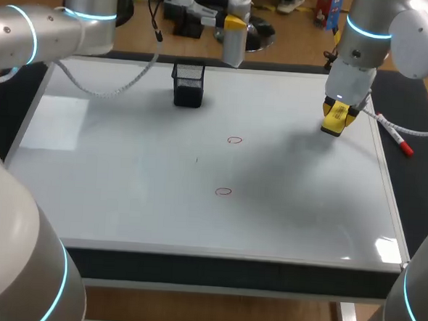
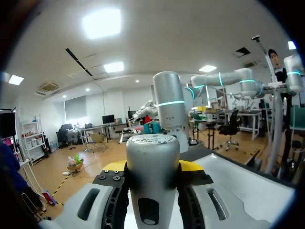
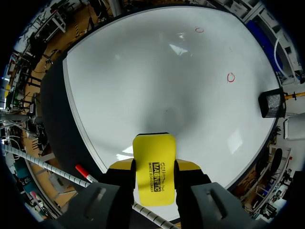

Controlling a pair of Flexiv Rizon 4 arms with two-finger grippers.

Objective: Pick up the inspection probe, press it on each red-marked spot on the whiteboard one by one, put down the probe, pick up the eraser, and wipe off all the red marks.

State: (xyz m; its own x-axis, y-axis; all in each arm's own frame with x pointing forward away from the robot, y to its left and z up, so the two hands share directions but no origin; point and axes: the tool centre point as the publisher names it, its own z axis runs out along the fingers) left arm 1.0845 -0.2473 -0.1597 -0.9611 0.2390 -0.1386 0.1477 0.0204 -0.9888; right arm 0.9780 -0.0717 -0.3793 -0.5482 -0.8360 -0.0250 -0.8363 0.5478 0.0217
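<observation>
Grey, smooth and cylindrical, the inspection probe (image 1: 236,31) sits at the top middle of the head view. The left gripper (image 2: 152,167) pinches it from both sides, its long axis running across the fingers. At upper right, the right gripper (image 3: 153,164) clamps a yellow, round-cornered eraser (image 1: 333,118) (black lettering on its face), lengthwise, over the glossy whiteboard (image 1: 125,184). Two small red rings (image 1: 235,140) (image 1: 224,192) mark the middle, with a black mesh cup (image 1: 189,85) at upper centre-left.
</observation>
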